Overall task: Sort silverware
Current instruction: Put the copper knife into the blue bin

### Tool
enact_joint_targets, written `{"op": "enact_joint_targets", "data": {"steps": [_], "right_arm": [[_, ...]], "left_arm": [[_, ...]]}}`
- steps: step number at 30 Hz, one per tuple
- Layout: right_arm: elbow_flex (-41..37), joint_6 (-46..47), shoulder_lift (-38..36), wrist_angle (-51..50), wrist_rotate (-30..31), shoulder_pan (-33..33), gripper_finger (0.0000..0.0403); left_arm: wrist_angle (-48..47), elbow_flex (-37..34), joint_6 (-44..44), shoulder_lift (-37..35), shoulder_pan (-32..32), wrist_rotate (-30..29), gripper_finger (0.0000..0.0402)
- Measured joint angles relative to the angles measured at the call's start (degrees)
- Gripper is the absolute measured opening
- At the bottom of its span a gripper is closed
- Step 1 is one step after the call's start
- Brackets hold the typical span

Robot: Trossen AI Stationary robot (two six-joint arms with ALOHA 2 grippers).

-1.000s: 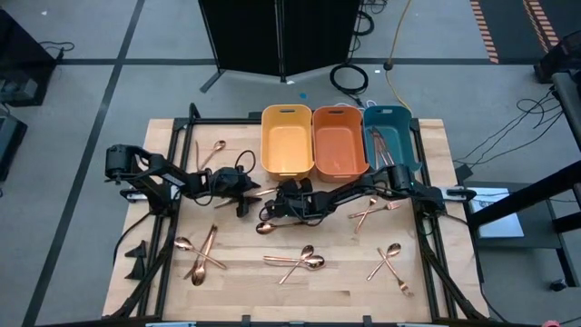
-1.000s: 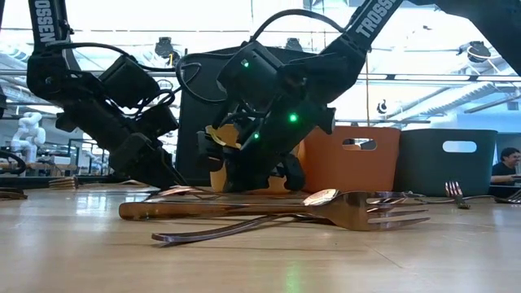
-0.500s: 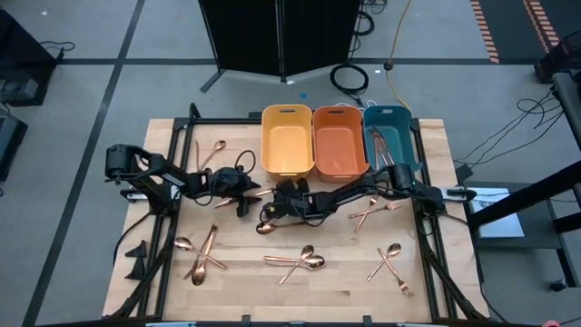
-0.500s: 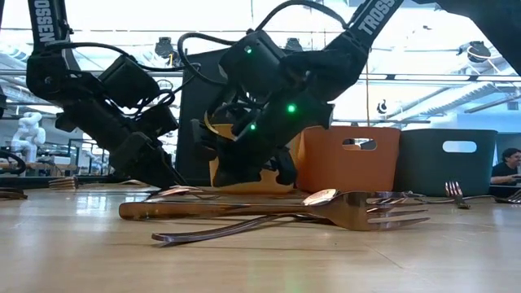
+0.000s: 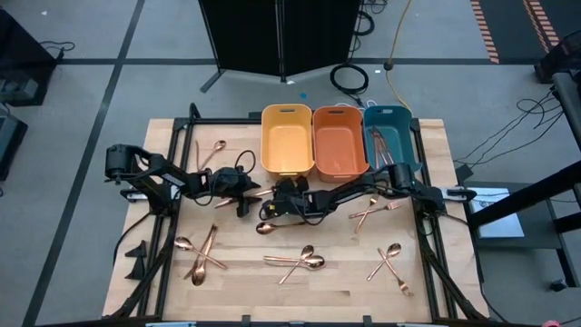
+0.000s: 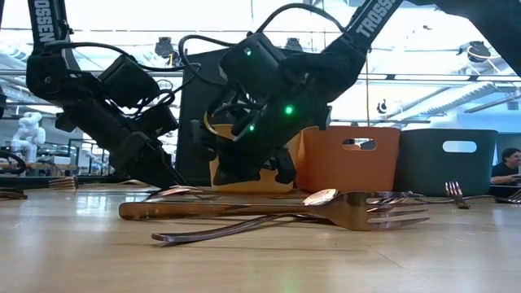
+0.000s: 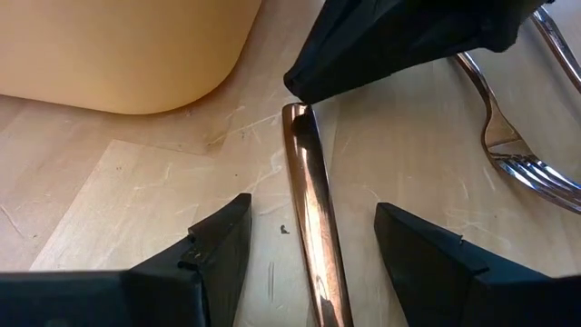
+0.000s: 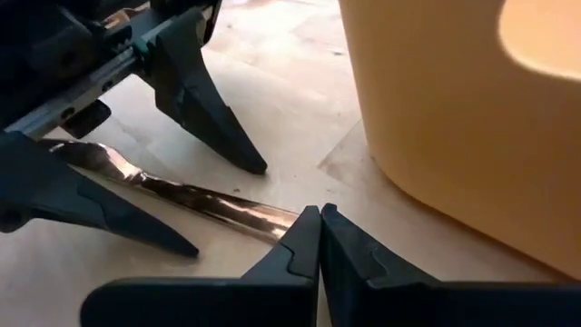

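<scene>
A slender copper piece of silverware (image 7: 310, 204) lies flat on the wooden table, just in front of the yellow bin (image 5: 288, 139). My left gripper (image 7: 313, 250) is open and low over it, one finger on each side of the handle, touching nothing. My right gripper (image 8: 319, 222) is shut, and its tips meet the piece's end that lies toward the table's right. The two grippers (image 5: 250, 195) (image 5: 277, 198) face each other near the table's middle. Which utensil this is stays hidden. My right gripper has its shut fingertips (image 7: 304, 86) on the end of the copper piece (image 7: 296, 113), coming slanting down from the table's right. The end runs under one fingertip (image 8: 300, 232). Whether it is pinched or only pressed, I cannot tell. The piece lies flat on the table.
An orange bin (image 5: 339, 141) and a teal bin (image 5: 388, 136) with silverware in it stand right of the yellow one at the far edge. Copper pieces lie scattered: a spoon (image 5: 213, 150), crossed groups (image 5: 201, 254) (image 5: 298, 261) (image 5: 388, 259), forks (image 5: 374, 211), a spoon (image 5: 268, 227).
My right gripper has moved a little toward the table's left, closer to my left gripper, and risen slightly in the low view.
</scene>
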Motion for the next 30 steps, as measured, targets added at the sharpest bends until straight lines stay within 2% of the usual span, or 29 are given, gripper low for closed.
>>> {"op": "enact_joint_targets", "data": {"steps": [7, 21, 25, 30], "right_arm": [[0.2, 2.4, 2.6, 0.8, 1.1, -0.3, 0.0000], [0.2, 7.3, 2.6, -5.5, -0.7, -0.1, 0.0000], [0.2, 8.2, 2.6, -6.2, -0.8, 0.0, 0.0000], [0.1, 8.3, 2.6, -6.3, -1.0, 0.0, 0.0000]], "left_arm": [[-0.1, 0.0, 0.1, 0.0, 0.0, 0.0, 0.0230], [-0.2, -0.2, -0.1, 0.0, 0.0, 0.0, 0.0227], [-0.3, -0.2, -0.2, 0.0, 0.0, -0.1, 0.0202], [-0.6, -0.2, -0.4, -0.1, 0.0, -0.3, 0.0147]]}}
